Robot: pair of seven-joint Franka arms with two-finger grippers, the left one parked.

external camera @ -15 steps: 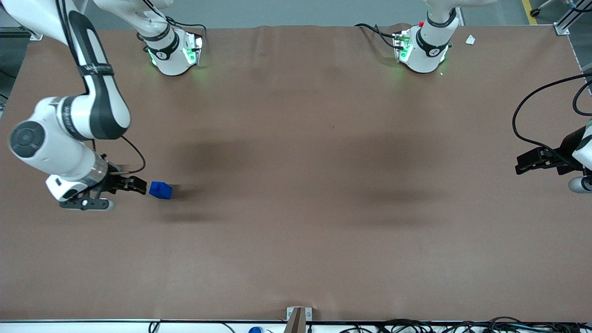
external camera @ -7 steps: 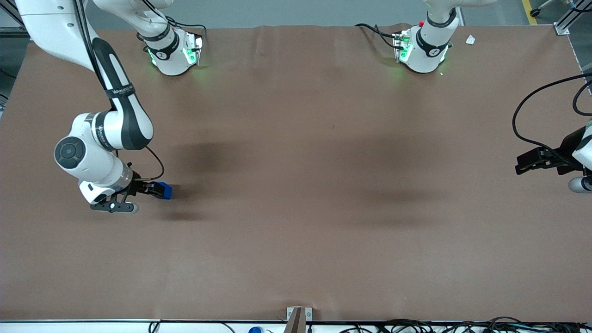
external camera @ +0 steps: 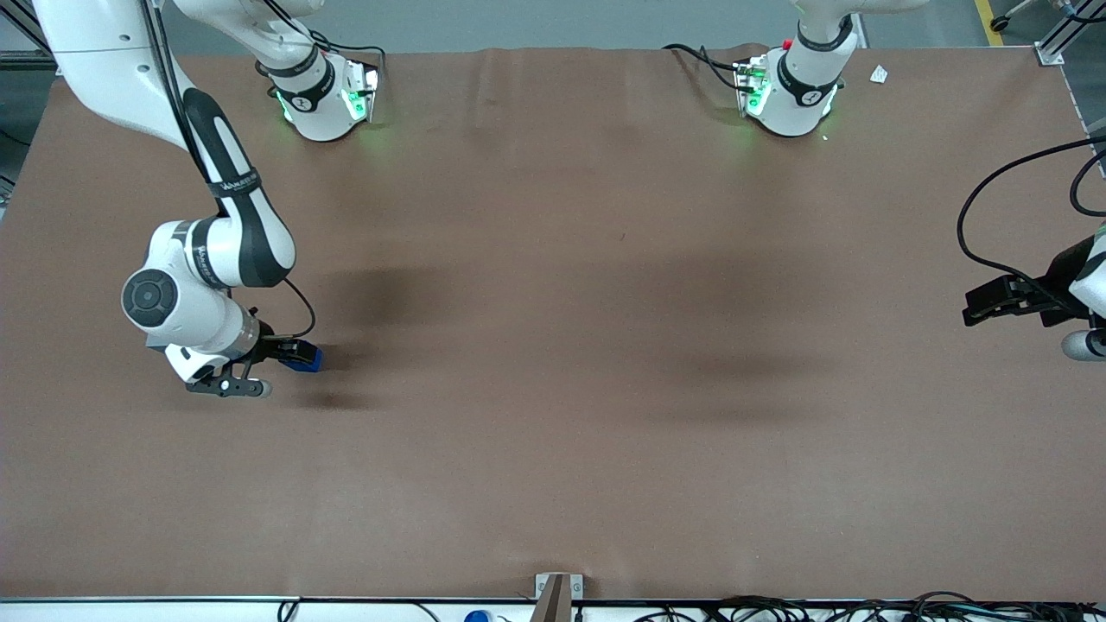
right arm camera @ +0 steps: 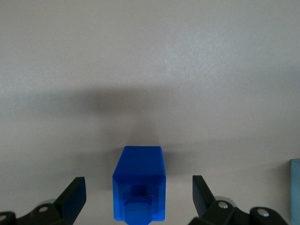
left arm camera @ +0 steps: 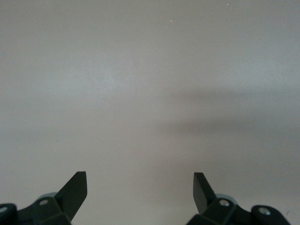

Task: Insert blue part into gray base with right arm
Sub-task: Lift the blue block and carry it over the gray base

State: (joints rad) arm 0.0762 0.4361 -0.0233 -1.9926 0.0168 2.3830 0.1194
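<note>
In the front view, the white jointed right arm [external camera: 207, 259] with its black lettered band reaches down over the working arm's end of the brown worktop [external camera: 605, 345], and its black two-finger gripper [external camera: 289, 354] sits low at the small bright blue plastic block [external camera: 309, 358], which rests on the worktop surface with only its outer end showing past the black fingers. The blue part lies well apart from both arm pedestals and roughly midway between the worktop's near edge and its far edge. In the left wrist view, only bare pale surface shows between the parked arm's own fingers. In the right wrist view, the blue part [right arm camera: 139, 190] stands on the worktop between the two dark fingertips [right arm camera: 75, 194] of the gripper [right arm camera: 139, 197], its narrower stud facing the camera; the jaws are spread wide, with a clear gap of bare surface on each side of the block, so nothing is grasped. A sliver of a pale blue-gray object [right arm camera: 295, 190] shows at the edge of this view, too cut off to identify.
</note>
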